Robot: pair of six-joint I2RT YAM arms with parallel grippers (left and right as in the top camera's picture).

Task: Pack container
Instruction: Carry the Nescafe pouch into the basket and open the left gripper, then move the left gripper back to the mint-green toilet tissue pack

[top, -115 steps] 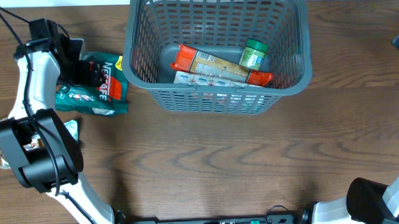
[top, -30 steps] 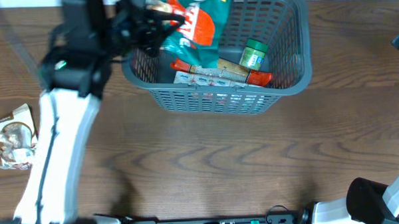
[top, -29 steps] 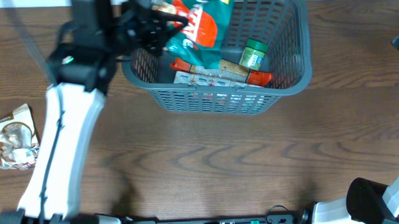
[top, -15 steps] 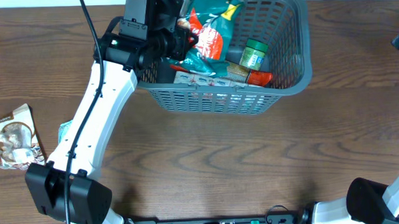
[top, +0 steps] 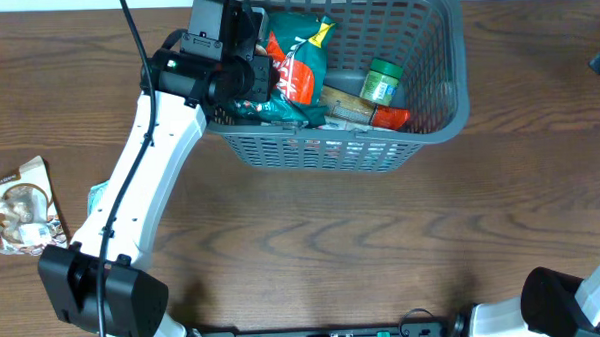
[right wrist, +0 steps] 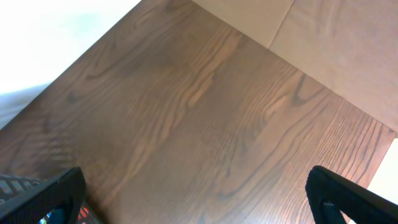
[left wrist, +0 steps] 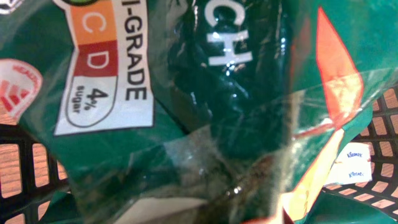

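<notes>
The container (top: 454,53), a large dark grey lattice basket, stands at the back middle of the table. My left gripper (top: 261,78) reaches in over its left wall and is shut on a green and red food packet (top: 298,60), which hangs low inside the basket. That packet (left wrist: 186,106) fills the left wrist view and hides the fingers; basket lattice (left wrist: 17,177) shows at the edges. Under the packet lie an orange-ended packet (top: 390,116) and a tan box (top: 350,107), with a green-lidded jar (top: 382,82) to the right. My right gripper (right wrist: 196,202) is open over bare wood, far to the right.
A crumpled clear and brown wrapper (top: 19,203) lies at the table's left edge, with a small teal scrap (top: 97,196) beside the left arm. The right arm's base (top: 560,299) sits at the front right corner. A basket corner (right wrist: 11,182) shows in the right wrist view.
My left arm has swung right from the table's left side and come into the basket's left half. The green packet has been lifted off the table with it, into the basket.
</notes>
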